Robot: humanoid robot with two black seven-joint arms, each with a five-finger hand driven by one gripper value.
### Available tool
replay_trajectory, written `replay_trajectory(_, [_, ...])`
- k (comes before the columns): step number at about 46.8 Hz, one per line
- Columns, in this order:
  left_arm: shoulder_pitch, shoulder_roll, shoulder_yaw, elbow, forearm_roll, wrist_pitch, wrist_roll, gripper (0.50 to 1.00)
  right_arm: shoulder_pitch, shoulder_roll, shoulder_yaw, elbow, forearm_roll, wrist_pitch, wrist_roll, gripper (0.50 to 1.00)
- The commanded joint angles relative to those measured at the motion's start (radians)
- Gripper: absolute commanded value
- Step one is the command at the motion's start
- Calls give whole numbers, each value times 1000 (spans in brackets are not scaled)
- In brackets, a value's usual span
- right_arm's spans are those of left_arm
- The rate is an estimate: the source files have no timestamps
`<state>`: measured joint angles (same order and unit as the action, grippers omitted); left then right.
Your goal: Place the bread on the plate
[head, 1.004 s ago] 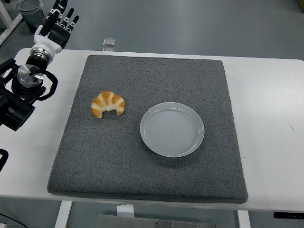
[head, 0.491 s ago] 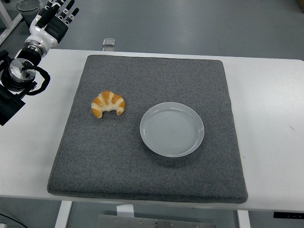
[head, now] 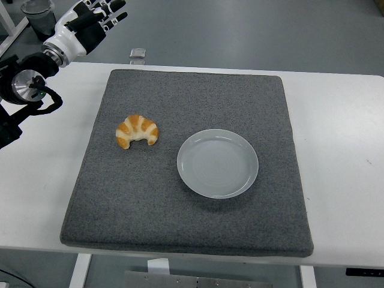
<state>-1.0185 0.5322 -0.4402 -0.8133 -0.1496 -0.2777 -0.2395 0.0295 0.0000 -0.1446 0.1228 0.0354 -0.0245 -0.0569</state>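
Observation:
A golden croissant (head: 137,131) lies on the left part of the grey mat (head: 192,198). An empty pale grey plate (head: 217,162) sits on the mat to its right, a short gap apart. My left hand (head: 96,18) is raised at the top left, beyond the table's far left corner, well away from the croissant. Its fingers are spread and hold nothing. The right arm is out of view.
The white table (head: 336,150) shows around the mat on all sides. A small clear object (head: 138,53) lies at the table's far edge. A grey bucket (head: 37,13) stands on the floor at the top left.
My left hand has risen and swung to the right, its fingers now pointing toward the right. The croissant and plate have not moved.

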Motion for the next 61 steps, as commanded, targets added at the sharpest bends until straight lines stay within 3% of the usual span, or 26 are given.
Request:
replay_trajectory(1, [1,0,2,-1,88,0,0,1000,0,0,0,0,0,0,0,930])
replay_trajectory(11, [5,18,2,-10,237,-37,-1,1000,0,0,0,0,0,0,0,930])
replay_trajectory(24, [5,87,2,-67,499,-38,-11,1000,0,0,0,0,0,0,0,930])
replay_trajectory(29, [3,126,12,-84,510,-58,-7,1000,0,0,0,0,0,0,0,930])
replay_trajectory(36, [-3,144,83,-81,516,-135,-7,1000,0,0,0,0,0,0,0,932])
replay_trajectory(48, [0,169,103,-89,608,-107,-20,1000,0,0,0,0,0,0,0,930])
replay_trajectory(54, [9,180,118,-92,614,-132,-86,1000,0,0,0,0,0,0,0,930])
replay_trajectory(61, [9,207,136,-148,631,-158,-87,996,0,0,0,0,0,0,0,930])
